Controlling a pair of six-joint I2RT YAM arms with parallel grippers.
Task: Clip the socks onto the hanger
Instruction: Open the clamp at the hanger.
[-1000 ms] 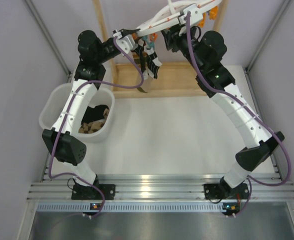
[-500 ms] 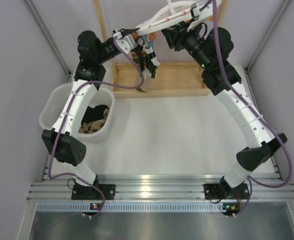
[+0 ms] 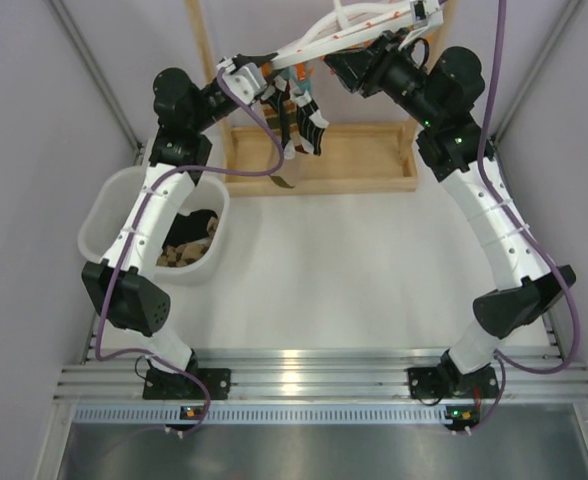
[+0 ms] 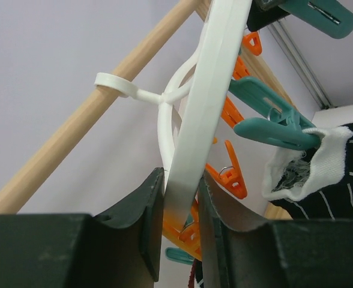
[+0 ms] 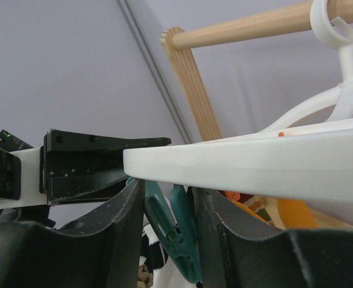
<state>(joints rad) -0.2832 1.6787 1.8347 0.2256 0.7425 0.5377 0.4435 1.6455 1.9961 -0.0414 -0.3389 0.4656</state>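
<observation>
At the table's [image 3: 354,270] far edge the hanger [image 3: 319,40] hangs from the rod [image 4: 74,126] with one sock [image 4: 320,174] pegged, the left gripper [image 4: 181,198] clamped on its rim to steady it while the right gripper [image 5: 164,198] pinches a teal peg [image 5: 173,240], probably to open it.

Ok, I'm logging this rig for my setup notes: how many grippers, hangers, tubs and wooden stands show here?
Grippers: 2 (left gripper, right gripper)
Hanger: 1
Tub: 1
Wooden stand: 1
Total: 5
</observation>
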